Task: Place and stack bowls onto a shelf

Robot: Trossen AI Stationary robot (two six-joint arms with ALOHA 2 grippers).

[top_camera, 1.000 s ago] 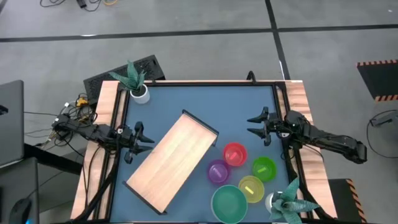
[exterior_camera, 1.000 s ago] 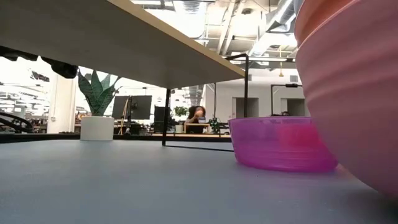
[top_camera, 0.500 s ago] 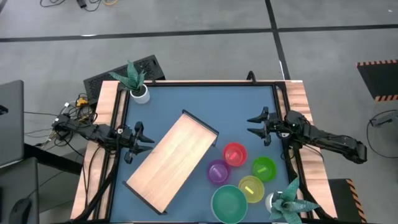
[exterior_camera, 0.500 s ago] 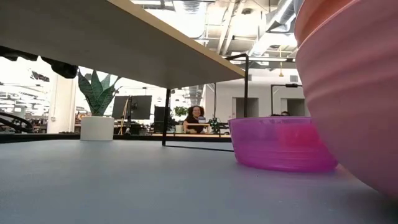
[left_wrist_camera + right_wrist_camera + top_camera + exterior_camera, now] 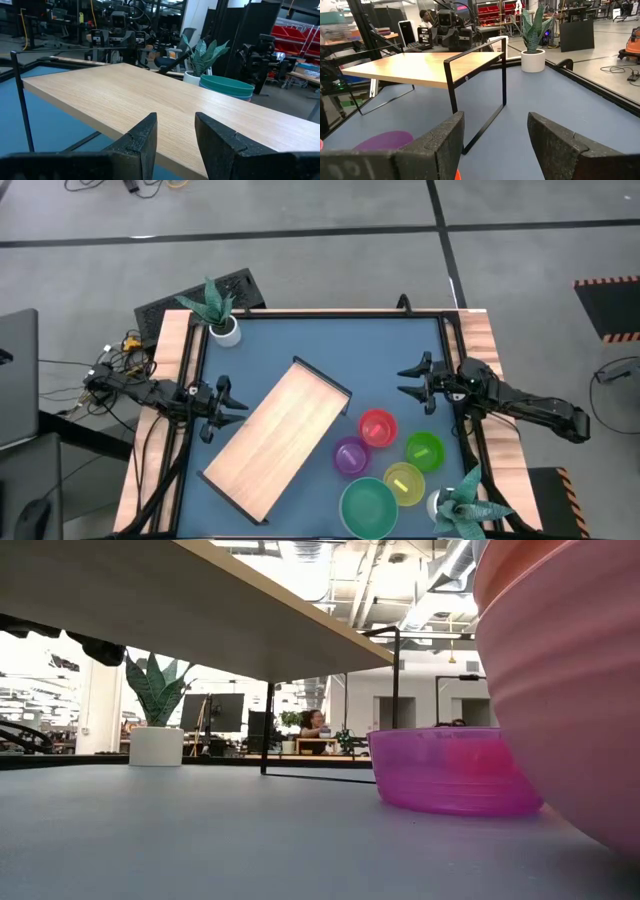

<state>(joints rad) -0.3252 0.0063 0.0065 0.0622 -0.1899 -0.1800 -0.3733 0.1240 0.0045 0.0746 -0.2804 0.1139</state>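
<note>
nothing moved; round red plastic bowl (image 5: pixel 377 427) lies just near-left of the part-open, empty right end effector (image 5: pixel 414 382); left end effector (image 5: pixel 222 411) part-open, empty.

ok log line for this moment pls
stage: not started | left claw: part open, table's left edge | right claw: open, right edge | bowls: five loose on table | shelf: bare

Light matt wood shelf (image 5: pixel 276 437) with dark metal brackets, glossy translucent plastic purple bowl (image 5: pixel 455 769)
</note>
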